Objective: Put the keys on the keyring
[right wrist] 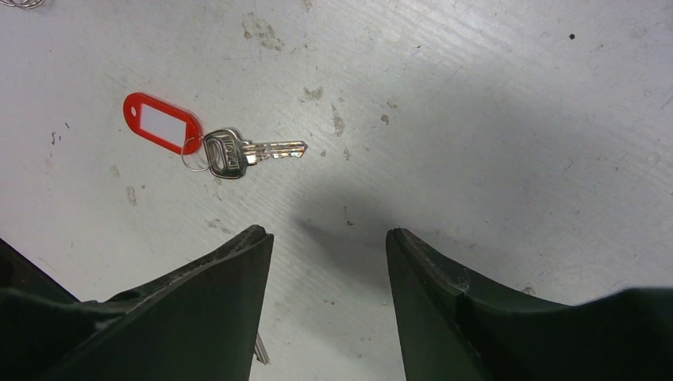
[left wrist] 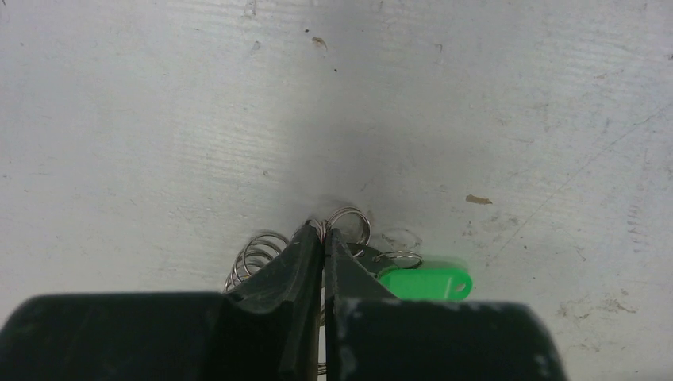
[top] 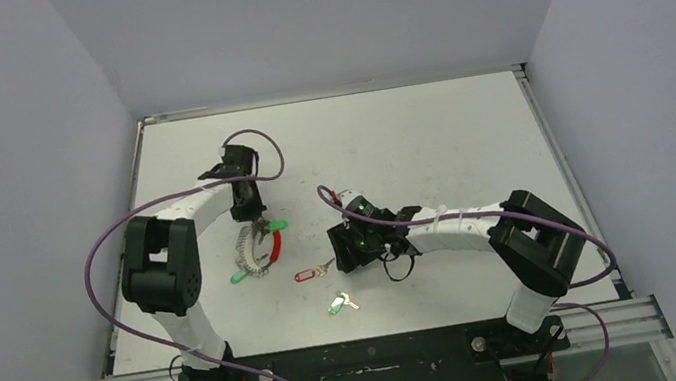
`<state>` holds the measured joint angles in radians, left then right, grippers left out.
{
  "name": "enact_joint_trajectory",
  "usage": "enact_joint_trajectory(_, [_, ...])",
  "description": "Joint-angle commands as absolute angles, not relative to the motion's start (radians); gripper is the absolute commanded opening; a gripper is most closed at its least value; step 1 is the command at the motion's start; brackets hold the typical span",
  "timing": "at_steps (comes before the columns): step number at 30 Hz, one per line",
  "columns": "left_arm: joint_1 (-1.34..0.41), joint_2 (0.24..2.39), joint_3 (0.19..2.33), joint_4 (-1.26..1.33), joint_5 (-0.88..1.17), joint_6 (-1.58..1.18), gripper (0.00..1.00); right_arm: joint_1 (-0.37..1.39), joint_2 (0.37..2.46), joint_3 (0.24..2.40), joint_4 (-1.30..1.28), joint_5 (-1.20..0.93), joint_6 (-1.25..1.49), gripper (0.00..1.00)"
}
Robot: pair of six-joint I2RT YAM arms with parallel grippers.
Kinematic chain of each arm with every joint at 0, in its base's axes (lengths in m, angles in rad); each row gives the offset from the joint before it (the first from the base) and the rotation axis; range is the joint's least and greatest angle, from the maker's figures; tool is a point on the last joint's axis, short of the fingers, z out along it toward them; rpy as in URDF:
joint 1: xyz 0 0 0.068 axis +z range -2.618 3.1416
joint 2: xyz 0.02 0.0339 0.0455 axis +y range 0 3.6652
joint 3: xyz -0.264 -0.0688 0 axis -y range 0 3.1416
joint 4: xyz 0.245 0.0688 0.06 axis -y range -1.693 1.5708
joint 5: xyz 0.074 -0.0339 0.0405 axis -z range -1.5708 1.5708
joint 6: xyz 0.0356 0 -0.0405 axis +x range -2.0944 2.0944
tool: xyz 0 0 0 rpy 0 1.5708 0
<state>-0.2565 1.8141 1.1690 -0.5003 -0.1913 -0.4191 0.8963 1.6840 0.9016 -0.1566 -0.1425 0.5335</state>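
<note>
Before right claw, key blade rightward

1. Top camera, high and behind, looks down over the whole table.
2. Left wrist camera hangs close over the keyring, also seen from the top.
3. Right wrist camera, close too, shares the red-tagged key.

Fingers of the left gripper: black. The keyring at their tips has silvery wire loops and a red arc. Just right of the fingertips is a bright green key tag.

Fingers of the right gripper: black. Ahead and left of them lies a silver key with a red tag and white insert.

The table is off-white with grey-brown scuffs.
</note>
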Motion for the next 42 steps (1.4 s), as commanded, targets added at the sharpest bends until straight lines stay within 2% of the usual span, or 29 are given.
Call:
enact_joint_trajectory(1, [-0.277,1.762,1.211,-0.529,-0.179,-0.366,0.00,0.886,1.624,0.910,-0.148,-0.132,0.523,0.56])
enact_joint_trajectory(10, [-0.369,1.706,1.182,-0.456,-0.003,-0.157,0.00,0.815,1.588,0.852,-0.083,-0.202,0.567,0.57])
enact_joint_trajectory(16, [-0.515,1.722,1.204,-0.383,-0.033,-0.008,0.00,0.724,1.534,0.774,-0.032,-0.258,0.609,0.58])
enact_joint_trajectory(31, [-0.862,1.996,1.536,-0.365,-0.010,0.241,0.00,0.326,1.147,0.527,-0.233,-0.267,0.613,0.65])
enact_joint_trajectory(35, [-0.971,1.998,1.514,-0.315,0.000,0.316,0.00,0.225,1.070,0.482,-0.295,-0.264,0.618,0.66])
enact_joint_trajectory(39, [-1.009,1.940,1.428,-0.214,0.022,0.302,0.00,0.168,1.047,0.454,-0.301,-0.273,0.623,0.67])
enact_joint_trajectory(40, [-1.008,1.919,1.403,-0.192,0.026,0.281,0.05,0.165,1.050,0.456,-0.301,-0.273,0.620,0.67])
enact_joint_trajectory(41, [-1.008,1.898,1.374,-0.172,0.021,0.264,0.17,0.165,1.055,0.458,-0.303,-0.276,0.613,0.68])
enact_joint_trajectory(42, [-1.008,1.876,1.356,-0.159,0.014,0.246,0.33,0.164,1.063,0.461,-0.304,-0.278,0.605,0.69])
